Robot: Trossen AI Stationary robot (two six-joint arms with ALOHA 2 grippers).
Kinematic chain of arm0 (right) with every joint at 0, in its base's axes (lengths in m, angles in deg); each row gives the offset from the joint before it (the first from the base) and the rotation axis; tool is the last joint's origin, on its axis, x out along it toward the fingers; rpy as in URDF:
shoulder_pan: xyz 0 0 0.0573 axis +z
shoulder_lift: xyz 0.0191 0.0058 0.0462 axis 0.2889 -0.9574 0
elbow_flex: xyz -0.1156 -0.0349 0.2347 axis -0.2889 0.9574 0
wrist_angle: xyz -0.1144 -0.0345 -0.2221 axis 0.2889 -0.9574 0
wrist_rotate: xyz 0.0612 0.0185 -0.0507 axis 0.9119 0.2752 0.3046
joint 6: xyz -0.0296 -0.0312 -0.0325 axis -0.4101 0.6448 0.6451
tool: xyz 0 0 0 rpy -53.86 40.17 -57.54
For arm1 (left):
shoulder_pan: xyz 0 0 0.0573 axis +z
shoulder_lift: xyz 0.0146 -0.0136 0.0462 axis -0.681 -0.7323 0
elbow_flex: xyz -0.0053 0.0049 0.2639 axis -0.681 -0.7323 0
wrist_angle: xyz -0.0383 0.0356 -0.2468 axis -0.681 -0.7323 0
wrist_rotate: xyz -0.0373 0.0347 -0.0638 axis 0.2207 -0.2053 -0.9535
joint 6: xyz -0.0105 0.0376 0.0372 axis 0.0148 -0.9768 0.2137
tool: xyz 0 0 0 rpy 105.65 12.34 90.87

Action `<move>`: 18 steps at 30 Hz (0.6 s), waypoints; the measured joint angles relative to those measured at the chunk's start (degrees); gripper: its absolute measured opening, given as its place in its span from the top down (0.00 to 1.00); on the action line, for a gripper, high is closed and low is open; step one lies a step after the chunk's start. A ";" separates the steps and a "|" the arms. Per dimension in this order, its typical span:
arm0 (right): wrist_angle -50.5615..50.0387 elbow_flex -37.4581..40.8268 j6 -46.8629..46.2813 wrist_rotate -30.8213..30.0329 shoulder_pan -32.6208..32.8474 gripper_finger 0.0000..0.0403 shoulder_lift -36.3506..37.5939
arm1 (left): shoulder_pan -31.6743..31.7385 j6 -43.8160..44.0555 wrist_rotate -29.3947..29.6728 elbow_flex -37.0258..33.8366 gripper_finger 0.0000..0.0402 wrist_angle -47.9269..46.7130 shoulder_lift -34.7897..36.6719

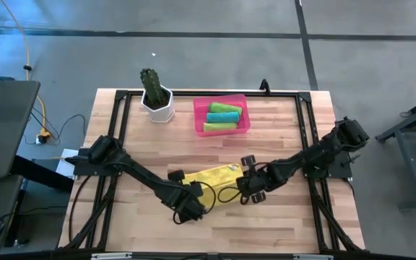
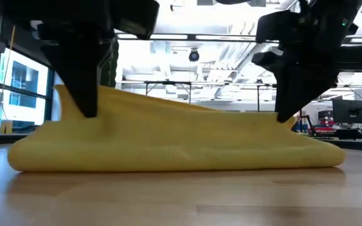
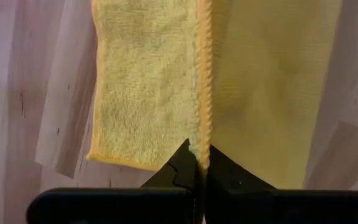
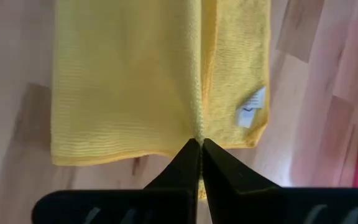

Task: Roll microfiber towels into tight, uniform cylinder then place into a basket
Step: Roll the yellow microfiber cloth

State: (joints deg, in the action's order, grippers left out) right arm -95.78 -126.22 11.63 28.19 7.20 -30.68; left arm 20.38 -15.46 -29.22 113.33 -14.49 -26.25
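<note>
Two grippers pinch one yellow towel (image 1: 215, 175), which lies near the front middle of the wooden table (image 1: 287, 130), partly folded over itself. On the left, the left gripper (image 1: 193, 207) has its fingers shut tight on the towel's stitched hem (image 3: 202, 106), which runs straight away from the fingertips in the left wrist view. To the right, the right gripper (image 1: 250, 189) has its fingers closed on the opposite edge, close to a small white tag (image 4: 252, 107). In the low view both pinched spots stand lifted into small peaks while the rest sags flat onto the wood.

The cloth looks light, soft and limp, so it will likely droop and shift wherever it is not held. It should not slip much on the wood, but a loose roll would probably spring open. The hem and corners seem the best places to take hold, since the doubled seam gives the fingers something firm.

Farther back, left of middle, stands a white pot with a cactus (image 1: 155, 92). Right of it sits the pink basket (image 1: 198, 119), already holding three rolled towels (image 1: 222, 117), two green and one teal. The table is pale planked wood with a dark frame on grey floor; the low view shows windows and ceiling lights beyond.
</note>
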 joint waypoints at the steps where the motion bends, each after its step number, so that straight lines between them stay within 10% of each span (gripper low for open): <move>1: 0.42 0.23 0.10 -0.02 -0.45 0.98 0.00 | 0.56 -0.02 -0.03 0.04 1.00 0.09 -0.08; 18: 3.86 0.53 5.59 0.02 -5.63 0.97 0.00 | 5.38 -2.31 1.51 0.02 1.00 -2.04 -0.90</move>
State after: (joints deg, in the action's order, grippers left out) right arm -91.92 -125.69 17.23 28.21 1.57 -30.68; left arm 25.76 -17.77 -27.70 113.35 -16.52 -27.15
